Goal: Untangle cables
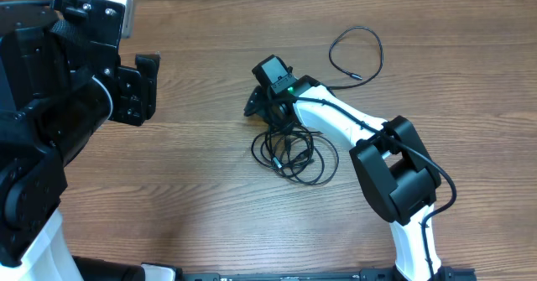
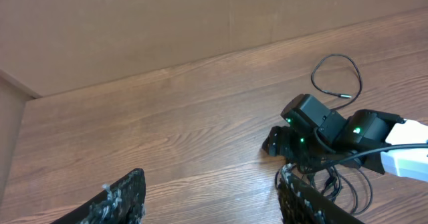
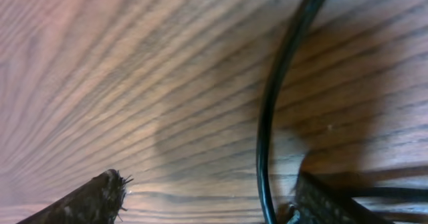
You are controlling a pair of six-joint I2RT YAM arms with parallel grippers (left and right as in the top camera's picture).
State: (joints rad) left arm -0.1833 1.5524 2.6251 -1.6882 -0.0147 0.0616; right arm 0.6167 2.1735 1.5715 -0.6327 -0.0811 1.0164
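On my overhead feed the tangled heap of thin black cables (image 1: 295, 153) lies near the middle of the brown wood-grain surface (image 1: 193, 180), its loops crossing over one another. A thin black cable (image 1: 357, 53), curled in one open loop with a small plug end, runs out from under the right arm, toward the far edge.

The white right arm with black joints (image 1: 340, 117) reaches over the heap, and my right tool (image 3: 207, 198) is down low at the heap's far-left rim, close to the wood. Its wrist camera shows the fingers (image 3: 93, 200) spread wide, with one black cord (image 3: 269, 130) curving between them and passing just beside the finger on the picture's right side. I cannot tell whether the cord touches that finger; nothing is clamped.

My left tool (image 2: 214, 207) hangs above the left part of the surface, well apart from the cables, jaws wide and holding nothing. From its wrist camera I see the right arm's black wrist with green lights, the heap beneath it, and the lone loop beyond.
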